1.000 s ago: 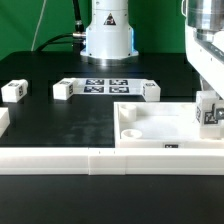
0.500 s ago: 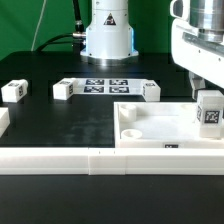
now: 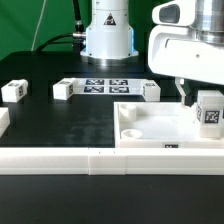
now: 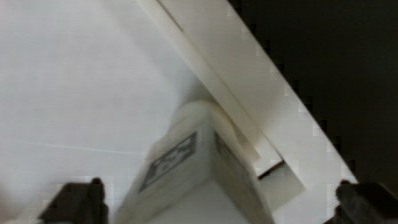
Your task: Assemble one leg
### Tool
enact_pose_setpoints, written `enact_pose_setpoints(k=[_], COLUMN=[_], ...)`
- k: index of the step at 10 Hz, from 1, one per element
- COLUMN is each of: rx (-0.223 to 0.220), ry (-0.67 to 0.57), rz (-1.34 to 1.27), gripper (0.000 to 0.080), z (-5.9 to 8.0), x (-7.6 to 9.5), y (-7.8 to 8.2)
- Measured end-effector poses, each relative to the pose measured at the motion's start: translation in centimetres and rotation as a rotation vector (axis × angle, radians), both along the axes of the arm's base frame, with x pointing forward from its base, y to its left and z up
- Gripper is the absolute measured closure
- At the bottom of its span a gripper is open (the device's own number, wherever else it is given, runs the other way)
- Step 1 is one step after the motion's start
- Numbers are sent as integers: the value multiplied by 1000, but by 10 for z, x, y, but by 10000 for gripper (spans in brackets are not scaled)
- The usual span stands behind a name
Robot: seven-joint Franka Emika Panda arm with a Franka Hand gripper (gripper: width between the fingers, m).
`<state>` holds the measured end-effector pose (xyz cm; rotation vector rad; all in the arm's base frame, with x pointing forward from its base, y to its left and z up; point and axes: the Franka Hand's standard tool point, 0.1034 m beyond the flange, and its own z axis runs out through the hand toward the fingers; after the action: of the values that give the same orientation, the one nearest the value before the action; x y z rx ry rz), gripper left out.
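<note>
Claw [image 4: 219, 203] spread wide, gripping nothing, fingers [image 4: 75, 200] well clear on either side of leg [image 3: 210, 110]. Arm [image 3: 190, 50] hangs over tray [image 3: 150, 138] at exterior view's right. Leg upright at tray's right side: white block, black-and-white tag facing camera.
</note>
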<state>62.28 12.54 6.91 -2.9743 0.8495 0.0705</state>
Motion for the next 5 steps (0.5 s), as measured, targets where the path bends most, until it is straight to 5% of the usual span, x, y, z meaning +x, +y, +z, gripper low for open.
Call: enact_pose_setpoints(k=[5], rx=[4], ry=[-22], rz=[403], gripper=[151], z=[0], x=[0], y=[-2])
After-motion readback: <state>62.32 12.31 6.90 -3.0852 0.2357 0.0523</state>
